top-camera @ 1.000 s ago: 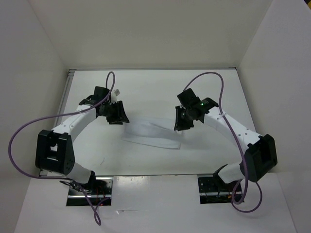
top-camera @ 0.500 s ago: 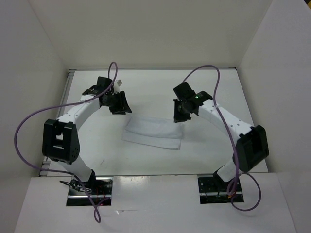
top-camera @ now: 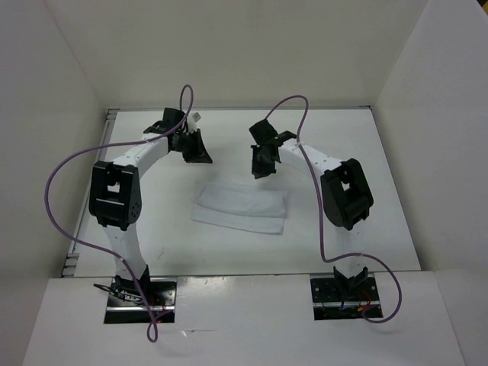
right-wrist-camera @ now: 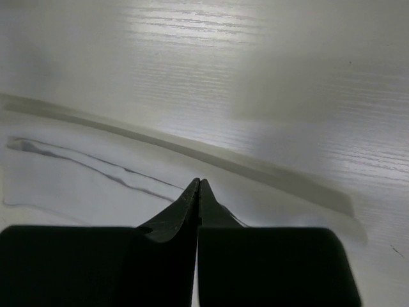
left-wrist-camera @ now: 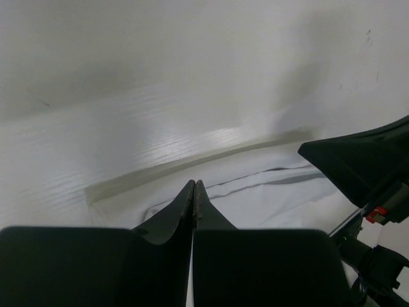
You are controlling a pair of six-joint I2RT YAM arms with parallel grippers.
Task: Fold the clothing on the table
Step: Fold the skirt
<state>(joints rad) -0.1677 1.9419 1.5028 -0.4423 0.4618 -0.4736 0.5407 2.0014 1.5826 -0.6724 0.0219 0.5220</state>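
Note:
The clothing (top-camera: 240, 208) lies folded into a flat white rectangle in the middle of the table (top-camera: 152, 221). My left gripper (top-camera: 197, 149) hangs above the table, beyond the cloth's far left corner, jaws shut and empty. My right gripper (top-camera: 261, 165) hangs beyond the far edge of the cloth, also shut on nothing. In the left wrist view the closed fingertips (left-wrist-camera: 193, 185) point over the wrinkled clothing (left-wrist-camera: 268, 195). The right wrist view shows its shut gripper (right-wrist-camera: 199, 182) above the clothing (right-wrist-camera: 70, 185). Neither gripper touches the fabric.
White upright walls (top-camera: 229, 53) enclose the table on the left, back and right. Purple cables (top-camera: 69, 168) loop off both arms. The right arm's dark links (left-wrist-camera: 358, 169) show at the right of the left wrist view.
Both grippers have closed and moved away from the cloth toward the back wall. The arms' elbows have swung inward and upward. The cloth has settled flat.

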